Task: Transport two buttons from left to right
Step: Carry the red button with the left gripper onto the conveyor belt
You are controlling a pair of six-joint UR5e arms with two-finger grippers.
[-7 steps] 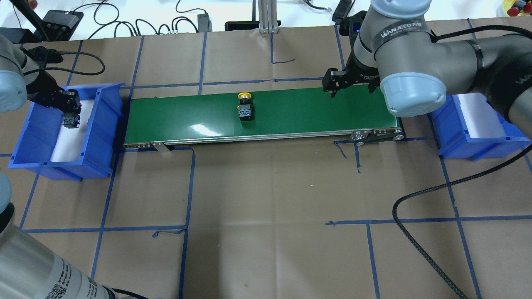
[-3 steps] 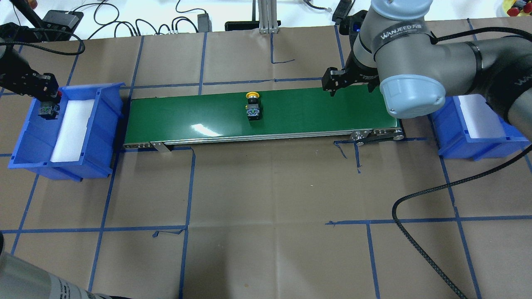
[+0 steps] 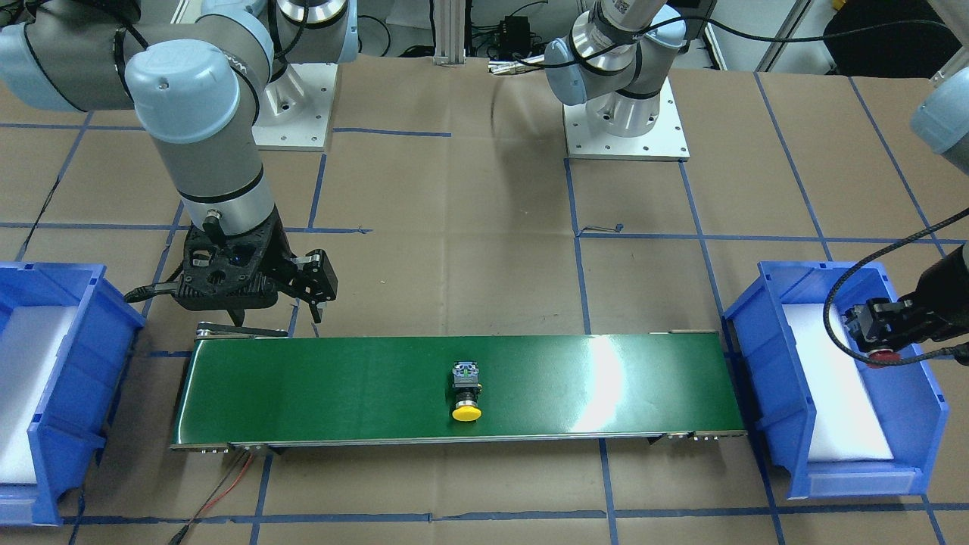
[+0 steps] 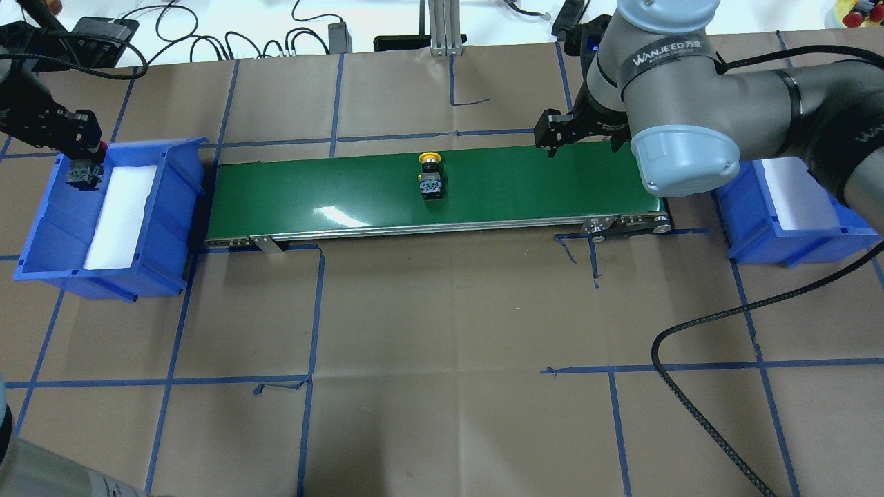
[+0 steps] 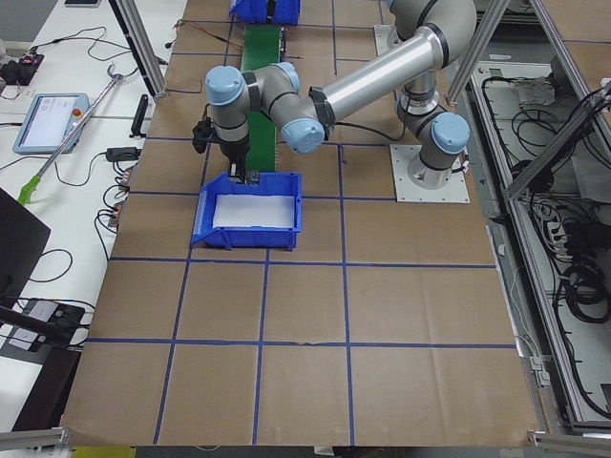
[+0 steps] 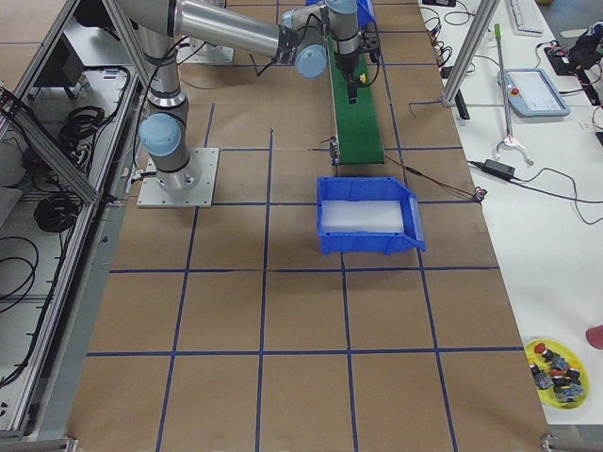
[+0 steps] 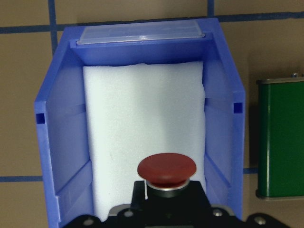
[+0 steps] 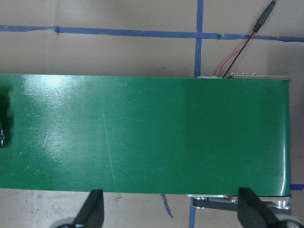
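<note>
right arm (image 4: pixel 690 90) label WANJEED | right gripper (image 8: pixel 171 210) spread | left gripper (image 4: pixel 81 148) seemingly clamps red button (image 7: pixel 166 169)

Yellow button (image 4: pixel 430 177) lies sideways on the belt (image 4: pixel 311 186) — red button (image 7: pixel 166 169) held aloft.

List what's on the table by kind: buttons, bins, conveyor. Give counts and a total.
Conveyor belt: 1
Buttons: 2 (yellow button on the belt, red button in the left claw)
Blue bins: 2 (left bin, right bin)
Total: 5
</note>
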